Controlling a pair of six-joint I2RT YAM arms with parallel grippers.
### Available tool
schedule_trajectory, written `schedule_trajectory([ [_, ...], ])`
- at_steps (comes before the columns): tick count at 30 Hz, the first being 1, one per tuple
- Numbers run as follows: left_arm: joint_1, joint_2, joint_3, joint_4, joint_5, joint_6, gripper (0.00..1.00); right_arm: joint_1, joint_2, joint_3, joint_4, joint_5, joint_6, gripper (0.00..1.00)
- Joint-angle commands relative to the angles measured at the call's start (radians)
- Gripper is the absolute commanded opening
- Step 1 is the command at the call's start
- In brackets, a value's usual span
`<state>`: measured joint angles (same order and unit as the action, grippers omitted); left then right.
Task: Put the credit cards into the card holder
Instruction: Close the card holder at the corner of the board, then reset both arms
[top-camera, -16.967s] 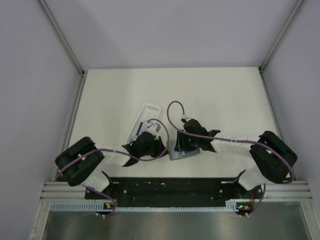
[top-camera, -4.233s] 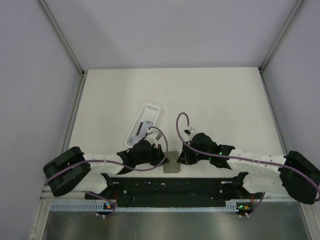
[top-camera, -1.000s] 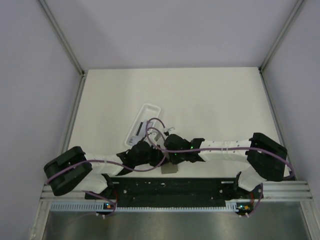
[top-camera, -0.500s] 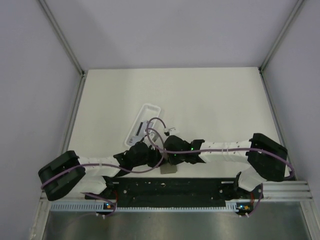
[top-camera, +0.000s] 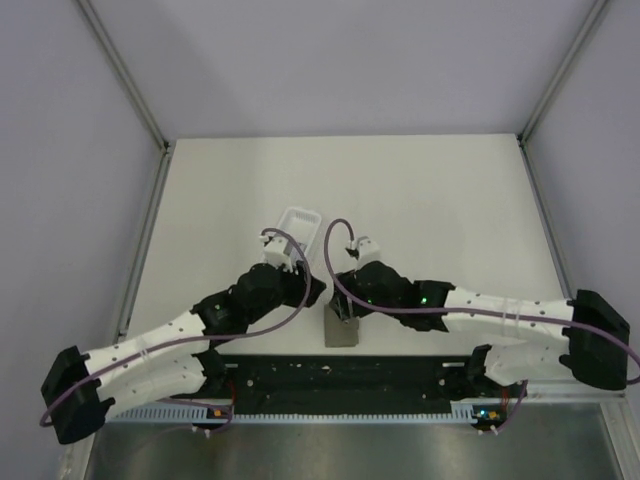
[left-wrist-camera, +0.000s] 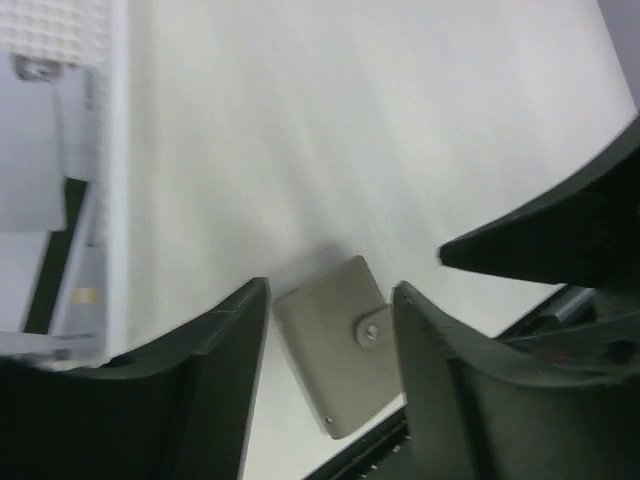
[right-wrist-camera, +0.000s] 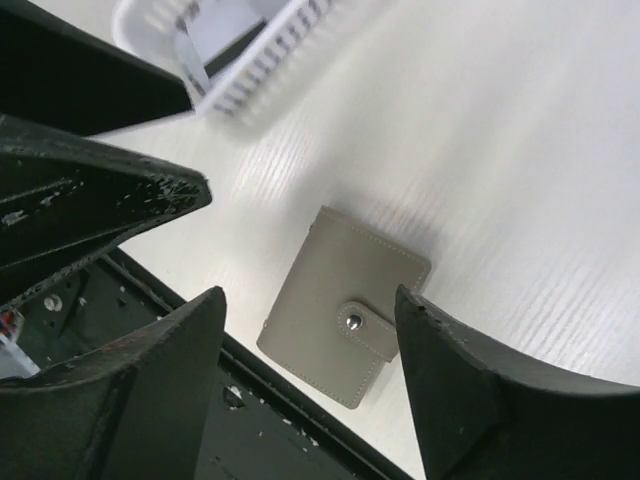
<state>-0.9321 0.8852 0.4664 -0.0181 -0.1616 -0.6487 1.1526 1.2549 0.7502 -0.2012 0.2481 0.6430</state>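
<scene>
— Where were the credit cards (left-wrist-camera: 30, 160), and what held them?

— They lay in the white tray (left-wrist-camera: 110, 200), on the far-left side of the card holder (left-wrist-camera: 335, 355). I could see pale cards there, one with a small gold mark. How many, I could not tell, because that corner was blurred and cut by the edge of the left wrist view.

— And the card holder?

— It lay flat on the table (top-camera: 430, 200), just beside the black rail (top-camera: 340, 375). It was folded closed, with the snap tab (right-wrist-camera: 352, 322) pressed down, so its pockets were hidden.

— What about your pincers?

— My left pincer (left-wrist-camera: 330, 290) was spread wide with nothing in it, and so was my right pincer (right-wrist-camera: 308, 295). Each wrist view showed the card holder on the table, in the gap between my fingers.

— Did the top camera show the same?

— Not all. From above, my arms covered the near part of the tray, and the card holder was only a small grey square. The tab showed only in the wrist views.
</scene>
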Motion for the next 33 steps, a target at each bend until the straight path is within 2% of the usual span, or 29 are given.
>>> schedule_trajectory([
  [1, 0.055, -0.1, 0.057, -0.224, -0.137, 0.024, 0.75, -0.051, -0.171, -0.05, -0.021, 0.085, -0.016, 0.71],
  [2, 0.07, -0.129, 0.055, -0.255, -0.145, 0.02, 0.85, -0.06, -0.21, -0.067, -0.044, 0.094, -0.013, 0.73],
  [4, 0.105, -0.201, 0.049, -0.31, -0.157, 0.017, 0.97, -0.082, -0.319, -0.103, -0.102, 0.123, -0.003, 0.77],
  [5, 0.121, -0.23, 0.043, -0.337, -0.168, 0.014, 0.99, -0.088, -0.36, -0.118, -0.137, 0.138, 0.003, 0.81],
  [11, 0.142, -0.371, 0.002, -0.476, -0.3, -0.022, 0.99, -0.096, -0.638, -0.216, -0.297, 0.282, 0.093, 0.89],
  [17, 0.142, -0.413, -0.031, -0.517, -0.289, -0.078, 0.99, -0.096, -0.825, -0.325, -0.316, 0.336, 0.167, 0.99],
  [26, 0.142, -0.502, -0.052, -0.511, -0.292, -0.085, 0.99, -0.097, -0.844, -0.344, -0.33, 0.375, 0.167, 0.99],
  [29, 0.144, -0.505, -0.051, -0.496, -0.257, -0.059, 0.99, -0.097, -0.844, -0.338, -0.33, 0.381, 0.162, 0.99],
  [33, 0.144, -0.489, -0.034, -0.502, -0.286, -0.072, 0.99, -0.099, -0.839, -0.313, -0.331, 0.375, 0.146, 0.99],
])
